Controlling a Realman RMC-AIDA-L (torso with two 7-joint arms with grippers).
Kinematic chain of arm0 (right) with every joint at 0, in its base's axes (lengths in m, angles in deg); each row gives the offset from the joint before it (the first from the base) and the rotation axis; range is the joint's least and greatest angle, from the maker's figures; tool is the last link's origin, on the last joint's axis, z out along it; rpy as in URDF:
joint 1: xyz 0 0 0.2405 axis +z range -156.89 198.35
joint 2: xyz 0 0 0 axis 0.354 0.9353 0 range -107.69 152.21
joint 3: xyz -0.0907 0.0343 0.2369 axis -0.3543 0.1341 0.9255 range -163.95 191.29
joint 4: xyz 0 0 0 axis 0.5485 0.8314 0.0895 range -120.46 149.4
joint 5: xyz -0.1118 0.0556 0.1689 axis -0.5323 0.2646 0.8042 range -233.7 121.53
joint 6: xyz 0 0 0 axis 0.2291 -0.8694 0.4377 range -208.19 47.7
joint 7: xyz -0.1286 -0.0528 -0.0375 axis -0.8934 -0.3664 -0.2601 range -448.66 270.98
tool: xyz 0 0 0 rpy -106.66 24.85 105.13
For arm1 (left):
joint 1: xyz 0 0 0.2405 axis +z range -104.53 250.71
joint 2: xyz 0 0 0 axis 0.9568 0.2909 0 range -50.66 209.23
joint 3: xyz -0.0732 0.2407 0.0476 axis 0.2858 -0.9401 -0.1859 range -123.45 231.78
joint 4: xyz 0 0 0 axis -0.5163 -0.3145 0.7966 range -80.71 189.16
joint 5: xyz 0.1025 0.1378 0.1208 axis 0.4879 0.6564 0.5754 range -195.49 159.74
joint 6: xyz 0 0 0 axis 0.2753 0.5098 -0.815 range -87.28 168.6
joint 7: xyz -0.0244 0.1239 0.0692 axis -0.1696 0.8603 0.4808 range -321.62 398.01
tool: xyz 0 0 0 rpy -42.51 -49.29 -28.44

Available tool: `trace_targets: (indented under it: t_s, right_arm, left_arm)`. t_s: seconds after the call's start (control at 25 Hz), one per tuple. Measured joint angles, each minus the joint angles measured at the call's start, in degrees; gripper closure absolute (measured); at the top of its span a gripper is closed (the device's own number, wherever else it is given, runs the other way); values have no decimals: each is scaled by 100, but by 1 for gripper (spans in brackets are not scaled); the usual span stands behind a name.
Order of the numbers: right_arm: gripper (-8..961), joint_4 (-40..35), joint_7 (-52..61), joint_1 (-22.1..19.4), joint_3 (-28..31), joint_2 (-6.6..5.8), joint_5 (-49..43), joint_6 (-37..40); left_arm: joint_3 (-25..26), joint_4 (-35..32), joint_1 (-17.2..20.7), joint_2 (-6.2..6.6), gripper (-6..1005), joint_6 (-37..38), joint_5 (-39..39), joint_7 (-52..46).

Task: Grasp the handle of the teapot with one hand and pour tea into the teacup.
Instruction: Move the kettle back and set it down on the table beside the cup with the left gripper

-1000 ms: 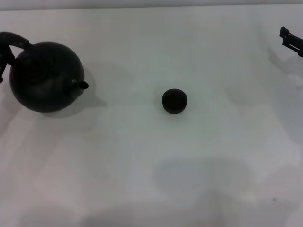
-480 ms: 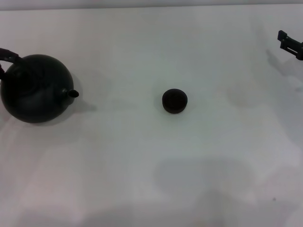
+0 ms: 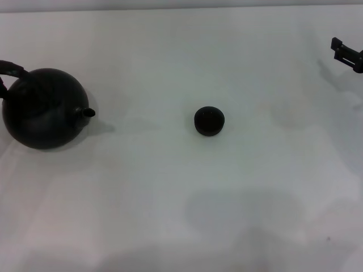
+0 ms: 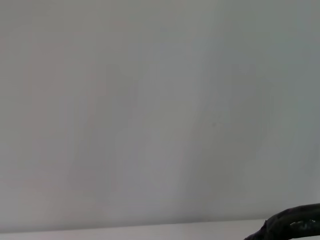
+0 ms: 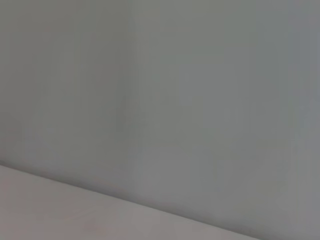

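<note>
The round black teapot (image 3: 44, 109) is at the far left of the head view, its spout (image 3: 86, 112) pointing right toward the teacup. Its dark rough handle (image 3: 11, 68) arches up and runs off the left edge; a piece of the handle (image 4: 295, 226) also shows in the left wrist view. My left gripper (image 3: 2, 85) is out of view beyond that edge, next to the handle. The small black teacup (image 3: 209, 120) stands alone mid-table, well right of the spout. My right gripper (image 3: 337, 48) hangs open at the far right edge, far from both.
The white table (image 3: 181, 198) stretches around the pot and the cup. A faint round shadow lies on it in front of the cup. Both wrist views show mostly a plain grey wall.
The teapot has moved left and a little toward me over the last second, then settled. The right gripper has drifted slightly down and left. The cup has not moved.
</note>
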Motion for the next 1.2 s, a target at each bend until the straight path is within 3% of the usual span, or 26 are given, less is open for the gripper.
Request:
trace_targets:
  t_s: [0.64, 0.88, 1.2]
  right_arm:
    - [85, -16, 1, 0, 0, 0, 0, 9]
    - [84, -63, -13, 0, 0, 0, 11, 4]
    - [84, -69, -18, 0, 0, 0, 31, -15]
  left_arm:
    - [3, 174, -65, -1, 898, -174, 1, -181]
    - [5, 145, -65, -1, 821, -152, 23, -217]
    - [-16, 128, -82, 2, 807, -136, 32, -228]
